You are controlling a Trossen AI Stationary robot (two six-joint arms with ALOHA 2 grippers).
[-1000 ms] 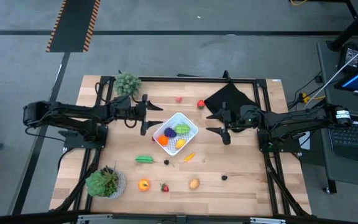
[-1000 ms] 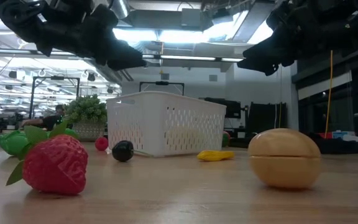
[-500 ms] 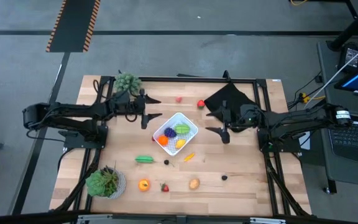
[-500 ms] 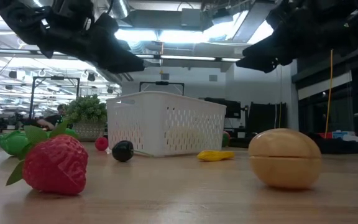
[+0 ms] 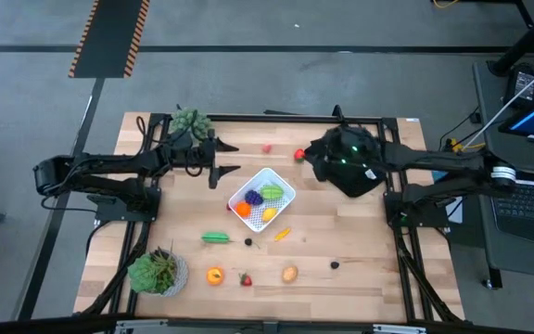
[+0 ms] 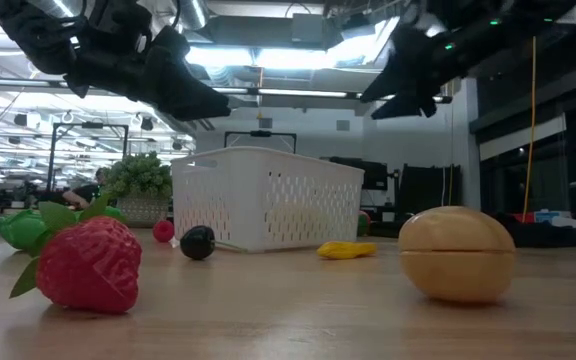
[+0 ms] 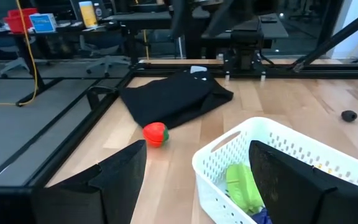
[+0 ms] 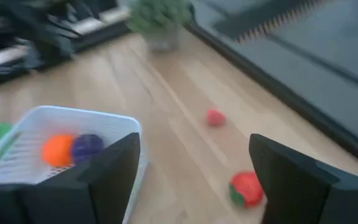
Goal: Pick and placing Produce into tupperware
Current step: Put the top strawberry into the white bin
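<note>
White and perforated, the tupperware [image 5: 263, 197] is sitting near the middle of the wooden table [image 5: 360, 274], already holding a purple piece [image 5: 252, 197], a green piece [image 5: 272, 193], an orange piece [image 5: 242, 211] and a yellow piece [image 5: 269, 215]. Both grippers are hanging above the table with fingers spread and nothing between them — the left gripper [image 5: 222, 167] just off the container's far-left corner, the right gripper [image 5: 315, 155] over the edge of the black cloth [image 5: 360, 176] near a red tomato [image 5: 298, 155]. A small red berry [image 5: 267, 147] is lying left of that tomato. More produce is waiting loose on the near side: a green bean pod [image 5: 216, 237], a yellow-orange pepper [image 5: 282, 234], two dark berries [image 5: 247, 242] [image 5: 335, 263], an orange fruit [image 5: 214, 275], a strawberry [image 5: 246, 279] and a tan potato [image 5: 289, 274]. Two potted plants [image 5: 158, 272] [image 5: 191, 122] are standing along the left edge — one near, one far.
</note>
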